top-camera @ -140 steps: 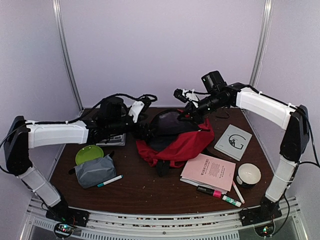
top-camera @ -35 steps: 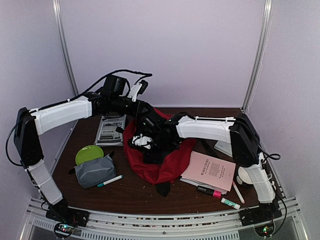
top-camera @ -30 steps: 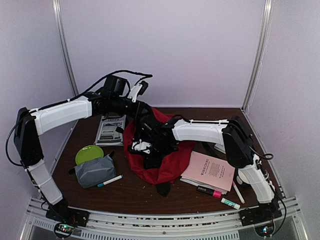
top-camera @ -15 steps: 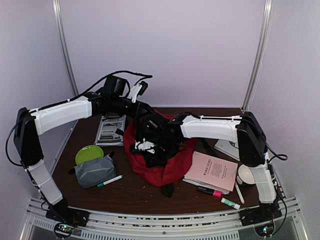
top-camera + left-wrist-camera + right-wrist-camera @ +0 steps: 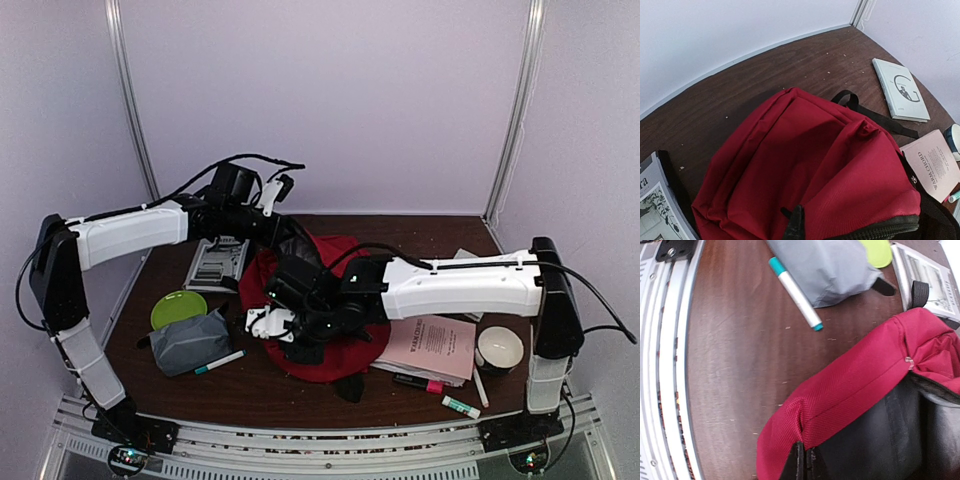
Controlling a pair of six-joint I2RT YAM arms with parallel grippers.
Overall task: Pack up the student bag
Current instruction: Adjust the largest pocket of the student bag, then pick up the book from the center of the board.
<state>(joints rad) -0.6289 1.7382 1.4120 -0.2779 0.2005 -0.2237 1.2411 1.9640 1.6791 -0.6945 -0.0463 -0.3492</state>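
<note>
The slumped, red woven-fabric student bag (image 5: 335,358) lay centred on the brown wooden table (image 5: 250,385), its black lining gaping. The left gripper (image 5: 795,226) pinched its rear fabric; the right gripper (image 5: 803,460) clamped its near rim.

The left arm (image 5: 130,228) and right arm (image 5: 465,285) wear white box-shaped shells linked by black joints. Black cables loop just behind the left gripper (image 5: 795,227). 1 thin black cable trails back from the right gripper (image 5: 804,463). White fittings sit beside both grippers. The fingers (image 5: 797,466) are black.
</note>
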